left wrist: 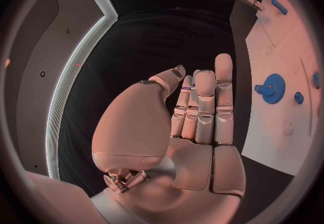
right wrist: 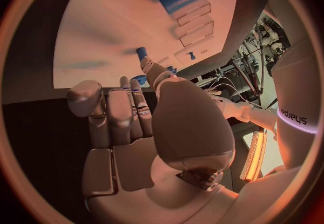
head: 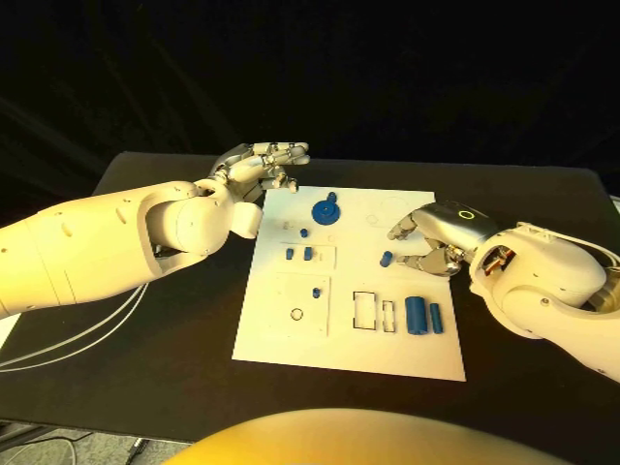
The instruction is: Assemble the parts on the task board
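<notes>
Left hand (head: 262, 163) raised over the task board's (head: 296, 339) eleven-o'clock corner, fingers (left wrist: 206, 105) partly curled, side by side and pointing to the right, released and grasping nothing; same partly curled pose seen from the left wrist view, with the blue gear (left wrist: 273, 88) lying on the white plate to the right of the fingers. Right hand (head: 443, 235) lowered over the board's three-o'clock edge, palm down, fingers (right wrist: 125, 110) partly curled and apart, fingertips reaching toward a small blue peg (head: 386, 259) at about nine o'clock from the hand; contact with that peg cannot be told, nothing plainly held. Blue gear (head: 325, 210) flat on the board toward twelve o'clock, its short handle pointing to twelve. Two blue cylinders (head: 424, 315) lying side by side near the board's four-o'clock area, long axes running twelve to six. Small blue pegs (head: 299, 253) standing near the board's middle left, at about nine o'clock from the small blue peg
</notes>
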Action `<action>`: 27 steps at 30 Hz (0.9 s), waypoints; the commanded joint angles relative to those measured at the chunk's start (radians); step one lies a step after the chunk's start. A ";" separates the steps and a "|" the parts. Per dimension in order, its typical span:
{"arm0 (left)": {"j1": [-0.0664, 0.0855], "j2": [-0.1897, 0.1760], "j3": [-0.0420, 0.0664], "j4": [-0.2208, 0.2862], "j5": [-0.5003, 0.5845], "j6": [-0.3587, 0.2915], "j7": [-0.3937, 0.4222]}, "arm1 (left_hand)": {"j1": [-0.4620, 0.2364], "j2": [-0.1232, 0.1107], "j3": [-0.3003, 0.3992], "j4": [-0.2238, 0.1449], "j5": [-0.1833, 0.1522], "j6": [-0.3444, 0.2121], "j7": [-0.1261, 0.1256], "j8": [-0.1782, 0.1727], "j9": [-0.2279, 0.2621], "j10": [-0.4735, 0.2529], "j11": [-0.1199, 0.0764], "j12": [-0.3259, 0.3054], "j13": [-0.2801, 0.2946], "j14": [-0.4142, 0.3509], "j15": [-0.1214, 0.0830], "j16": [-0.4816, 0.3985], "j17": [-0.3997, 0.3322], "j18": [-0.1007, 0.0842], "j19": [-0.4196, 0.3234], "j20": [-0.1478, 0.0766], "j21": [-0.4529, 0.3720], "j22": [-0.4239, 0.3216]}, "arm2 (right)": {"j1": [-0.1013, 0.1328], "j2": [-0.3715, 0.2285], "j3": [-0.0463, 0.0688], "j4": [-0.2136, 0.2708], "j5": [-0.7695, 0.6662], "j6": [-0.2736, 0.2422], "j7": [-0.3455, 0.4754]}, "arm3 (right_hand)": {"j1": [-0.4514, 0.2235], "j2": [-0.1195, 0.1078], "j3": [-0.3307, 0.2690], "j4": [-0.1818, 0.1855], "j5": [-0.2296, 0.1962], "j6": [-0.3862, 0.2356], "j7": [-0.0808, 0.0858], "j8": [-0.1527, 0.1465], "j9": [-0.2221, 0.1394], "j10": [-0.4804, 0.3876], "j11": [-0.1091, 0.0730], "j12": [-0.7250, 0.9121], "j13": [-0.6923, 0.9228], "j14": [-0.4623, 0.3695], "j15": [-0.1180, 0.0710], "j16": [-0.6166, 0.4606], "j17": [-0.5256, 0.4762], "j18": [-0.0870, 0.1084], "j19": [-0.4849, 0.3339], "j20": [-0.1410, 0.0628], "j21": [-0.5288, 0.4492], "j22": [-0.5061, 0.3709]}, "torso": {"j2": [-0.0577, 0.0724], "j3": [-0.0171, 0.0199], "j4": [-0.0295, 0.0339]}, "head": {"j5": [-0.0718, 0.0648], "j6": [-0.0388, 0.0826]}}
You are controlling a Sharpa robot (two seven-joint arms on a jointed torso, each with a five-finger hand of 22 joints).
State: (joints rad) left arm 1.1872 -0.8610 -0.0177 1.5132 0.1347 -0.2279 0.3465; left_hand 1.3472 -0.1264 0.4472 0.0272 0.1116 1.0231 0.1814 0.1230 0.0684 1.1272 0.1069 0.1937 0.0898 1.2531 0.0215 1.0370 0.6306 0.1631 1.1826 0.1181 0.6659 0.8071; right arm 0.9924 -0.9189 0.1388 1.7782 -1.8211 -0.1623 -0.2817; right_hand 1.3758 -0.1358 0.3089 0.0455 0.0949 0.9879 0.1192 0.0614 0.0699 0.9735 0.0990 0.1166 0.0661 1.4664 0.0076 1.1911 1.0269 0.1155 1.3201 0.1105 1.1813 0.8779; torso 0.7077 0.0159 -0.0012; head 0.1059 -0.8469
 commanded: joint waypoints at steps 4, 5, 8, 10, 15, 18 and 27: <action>0.000 0.001 0.000 0.001 -0.007 0.023 0.003 | 0.005 -0.001 -0.007 0.000 0.001 -0.006 0.001 0.001 -0.001 -0.004 -0.001 0.005 0.001 -0.006 -0.001 -0.005 -0.001 0.019 0.002 0.002 -0.006 -0.001 | -0.006 0.022 -0.001 -0.012 -0.006 0.046 0.014 | 0.025 0.013 0.003 0.000 0.003 0.018 0.004 0.006 0.001 0.026 -0.006 0.019 0.000 0.015 -0.006 -0.008 -0.004 0.009 0.011 -0.003 -0.004 0.000 | 0.000 -0.0006 0.0016 | 0.003 -0.001; 0.000 0.001 0.000 0.001 -0.007 0.023 0.003 | 0.005 -0.001 -0.007 0.000 0.001 -0.006 0.001 0.001 -0.001 -0.004 -0.001 0.005 0.001 -0.006 -0.001 -0.005 -0.001 0.019 0.002 0.002 -0.006 -0.001 | -0.007 0.025 -0.001 -0.012 -0.007 0.046 0.017 | 0.028 0.016 0.006 -0.001 0.004 0.022 0.007 0.006 0.001 0.031 -0.010 0.022 0.000 0.015 -0.011 -0.007 -0.004 0.009 0.012 -0.006 -0.004 0.001 | 0.000 -0.0004 0.0014 | 0.004 -0.002; -0.001 0.001 0.000 0.000 -0.007 0.023 0.003 | 0.005 -0.001 -0.007 0.000 0.001 -0.006 0.001 0.001 -0.001 -0.004 -0.001 0.005 0.001 -0.006 -0.001 -0.005 -0.001 0.019 0.002 0.002 -0.006 -0.001 | -0.009 0.035 -0.001 -0.016 -0.007 0.049 0.024 | 0.033 0.023 0.017 0.001 0.003 0.036 0.008 0.008 0.003 0.056 -0.017 0.034 -0.001 0.017 -0.018 -0.005 -0.001 0.008 0.014 -0.014 -0.004 0.002 | 0.000 -0.0008 0.0012 | 0.004 -0.003; -0.001 0.002 0.000 0.000 -0.007 0.023 0.002 | 0.005 -0.001 -0.007 0.000 0.001 -0.006 0.001 0.001 -0.001 -0.004 -0.001 0.005 0.001 -0.006 -0.001 -0.005 -0.001 0.019 0.002 0.002 -0.006 -0.001 | -0.010 0.039 -0.001 -0.016 -0.007 0.051 0.028 | 0.034 0.026 0.024 0.003 0.002 0.045 0.008 0.010 0.004 0.070 -0.018 0.038 -0.001 0.017 -0.017 -0.007 -0.003 0.008 0.015 -0.015 -0.004 0.002 | -0.001 -0.0020 0.0008 | 0.004 -0.002; -0.001 0.003 0.000 -0.001 -0.012 0.024 0.002 | 0.005 -0.001 -0.007 0.000 0.001 -0.006 0.001 0.001 -0.001 -0.004 -0.001 0.005 0.001 -0.006 -0.001 -0.005 -0.001 0.019 0.002 0.002 -0.006 -0.001 | -0.012 0.047 -0.002 -0.020 -0.007 0.056 0.034 | 0.039 0.032 0.048 0.005 0.000 0.068 0.009 0.012 0.005 0.110 -0.021 0.045 -0.002 0.019 -0.018 -0.003 0.000 0.006 0.020 -0.016 -0.001 0.008 | 0.000 -0.0007 -0.0003 | 0.007 -0.004; -0.001 0.003 0.000 -0.003 -0.014 0.024 0.002 | 0.005 -0.001 -0.007 0.000 0.001 -0.006 0.001 0.001 -0.001 -0.004 -0.001 0.005 0.001 -0.006 -0.001 -0.005 -0.001 0.019 0.002 0.002 -0.006 -0.001 | -0.012 0.053 -0.002 -0.024 -0.008 0.060 0.036 | 0.044 0.036 0.065 0.004 -0.001 0.085 0.010 0.016 0.007 0.136 -0.023 0.047 -0.001 0.021 -0.019 0.001 0.005 0.006 0.023 -0.017 0.003 0.013 | 0.000 -0.0011 -0.0008 | 0.007 -0.004; -0.001 0.004 0.000 -0.004 -0.016 0.025 0.001 | 0.007 0.000 -0.008 -0.001 0.001 -0.007 0.001 0.001 -0.001 -0.006 -0.001 0.006 0.001 -0.007 -0.001 -0.005 -0.003 0.019 0.002 0.002 -0.008 -0.002 | -0.014 0.062 -0.002 -0.037 -0.041 0.081 0.020 | 0.067 0.047 0.114 -0.014 -0.025 0.136 0.004 0.030 0.015 0.203 -0.037 0.046 0.003 0.026 -0.030 0.018 0.024 0.002 0.034 -0.027 0.017 0.034 | 0.000 -0.0009 0.0007 | 0.005 -0.008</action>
State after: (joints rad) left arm 1.1859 -0.8588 -0.0179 1.5089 0.1261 -0.2223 0.3447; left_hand 1.3472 -0.1264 0.4444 0.0244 0.1116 1.0231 0.1814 0.1230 0.0685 1.1272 0.1069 0.1937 0.0898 1.2533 0.0217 1.0370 0.6288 0.1630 1.1826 0.1181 0.6600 0.8059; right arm 0.9819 -0.8584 0.1394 1.7456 -1.8307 -0.1168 -0.2594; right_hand 1.4270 -0.0947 0.4163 0.0329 0.0747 1.1187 0.1247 0.0877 0.0841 1.1628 0.0672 0.1605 0.0650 1.4665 -0.0182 1.2066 1.0501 0.1156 1.3485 0.0822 1.1941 0.9105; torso 0.7075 0.0151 -0.0005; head 0.1123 -0.8536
